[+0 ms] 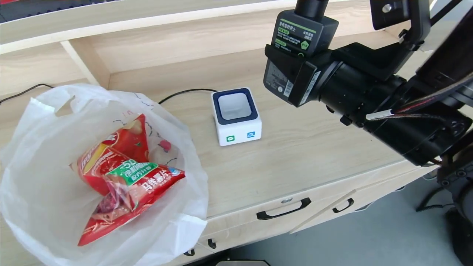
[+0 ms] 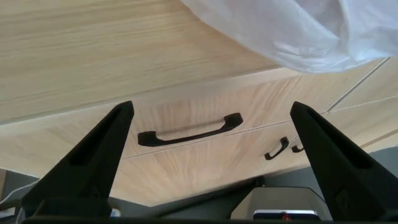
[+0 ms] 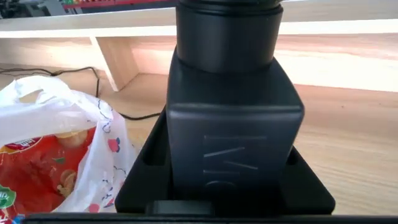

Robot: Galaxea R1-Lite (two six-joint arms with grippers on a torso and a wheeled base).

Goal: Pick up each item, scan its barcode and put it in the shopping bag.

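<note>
item 1: black bottle (image 1: 305,35), square body, green label facing the head camera. held above the far right of the tabletop (image 1: 295,147), beyond and to the right of the scanner, not touching it. long axis runs from the tool toward the back shelf, round cap end leading. the cap is cut off by the top edge of the head view, and the base sticks out below the grip. how far it tilts cannot be told.

item 2: right tool (image 1: 290,74), clamped around the middle of the bottle's body.

item 3: scanner (image 1: 236,116), a white cube with a blue-rimmed window facing up, on the tabletop. a black cable (image 1: 184,91) runs from behind it.

item 4: shopping bag (image 1: 37,177), white translucent plastic, mouth open upward, at the left end of the tabletop. inside are red snack packets (image 1: 122,173), crumpled and overlapping, so their number is hard to make out.

item 5: left tool (image 2: 211,118), fingers (image 2: 106,155) wide apart and holding nothing. it faces a drawer front with a black handle (image 2: 189,130) below the tabletop edge, where the bag overhangs.
</note>
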